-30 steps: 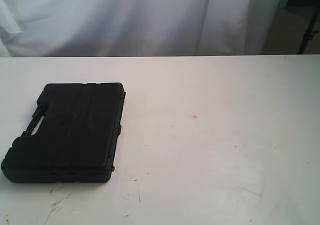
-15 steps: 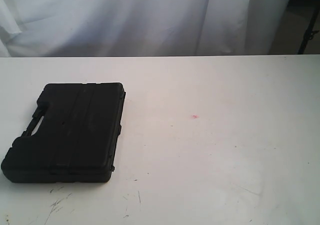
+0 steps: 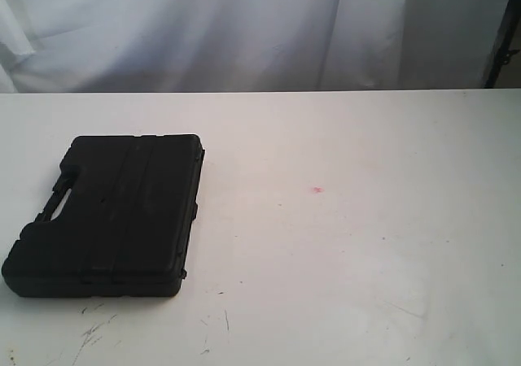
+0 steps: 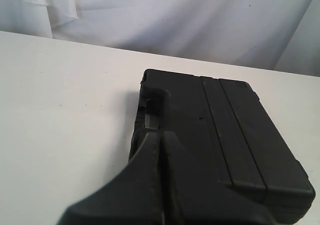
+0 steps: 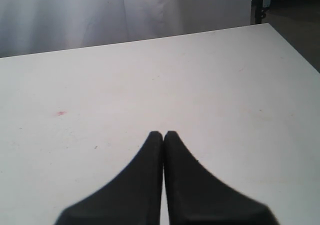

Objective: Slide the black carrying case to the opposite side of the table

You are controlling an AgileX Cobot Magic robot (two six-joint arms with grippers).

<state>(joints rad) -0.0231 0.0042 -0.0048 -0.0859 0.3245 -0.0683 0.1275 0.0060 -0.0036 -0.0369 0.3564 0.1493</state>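
The black carrying case (image 3: 110,214) lies flat on the left side of the white table (image 3: 350,252), its handle slot facing the left edge. Neither arm shows in the exterior view. In the left wrist view my left gripper (image 4: 161,137) is shut and empty, its tips in front of the case (image 4: 225,140) near the handle cut-out; touching or not cannot be told. My right gripper (image 5: 163,134) is shut with nothing in it, over bare table (image 5: 210,85).
A small pink spot (image 3: 317,190) marks the tabletop near its middle, also the pink spot (image 5: 61,113) in the right wrist view. Dark scratches (image 3: 94,329) lie near the front edge. A white curtain (image 3: 203,24) hangs behind the table.
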